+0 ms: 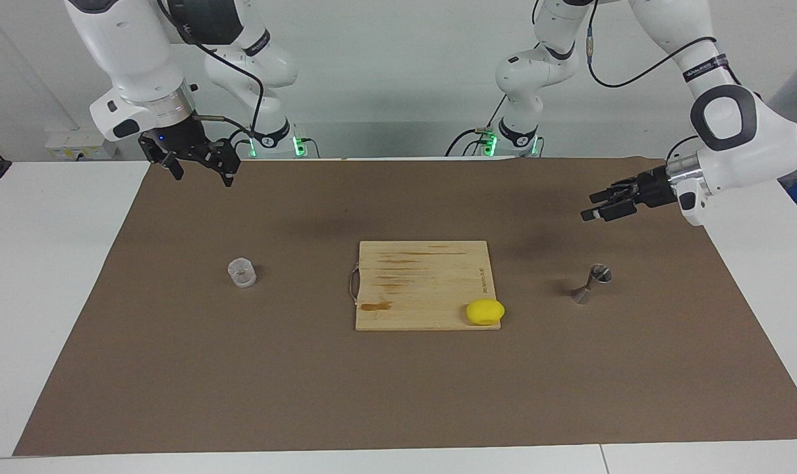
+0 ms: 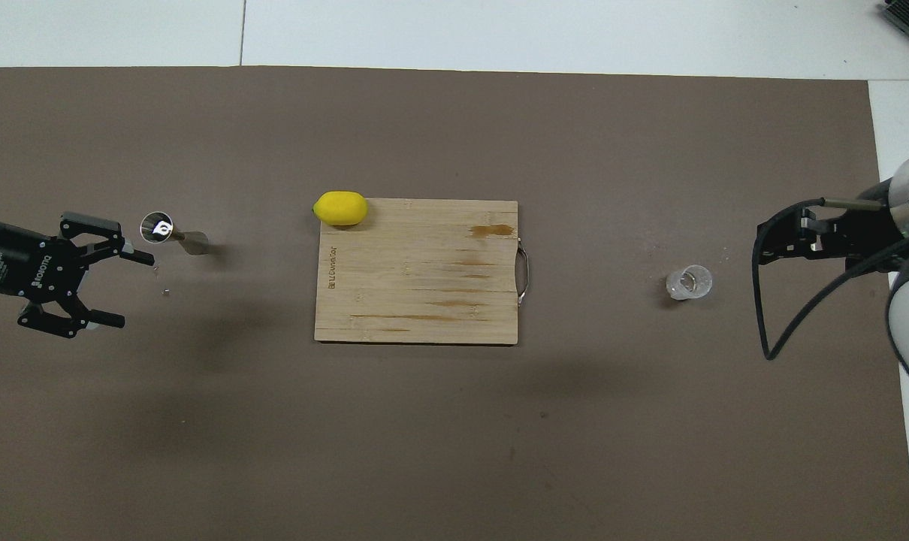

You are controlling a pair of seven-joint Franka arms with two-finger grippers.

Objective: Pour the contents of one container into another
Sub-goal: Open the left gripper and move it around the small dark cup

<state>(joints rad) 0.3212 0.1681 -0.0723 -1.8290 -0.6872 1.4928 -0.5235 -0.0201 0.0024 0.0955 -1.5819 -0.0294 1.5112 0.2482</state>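
The clear cup (image 1: 242, 272) (image 2: 690, 282) stands on the brown mat toward the right arm's end of the table. Toward the left arm's end stands the steel hourglass jigger (image 1: 591, 284) (image 2: 170, 233). My left gripper (image 1: 595, 208) (image 2: 134, 291) hangs open in the air over the mat close beside the jigger, fingers slanting down and pointing toward the table's middle, touching nothing. High over the mat's edge by its own base, my right gripper (image 1: 202, 176) (image 2: 781, 239) waits open and empty, well away from the cup.
A wooden cutting board (image 1: 418, 276) (image 2: 424, 293) with a metal handle lies mid-mat between cup and jigger. A yellow lemon (image 1: 485, 311) (image 2: 340, 208) rests on the board's corner toward the jigger. Bare white table (image 1: 49, 263) borders the mat (image 1: 398, 395).
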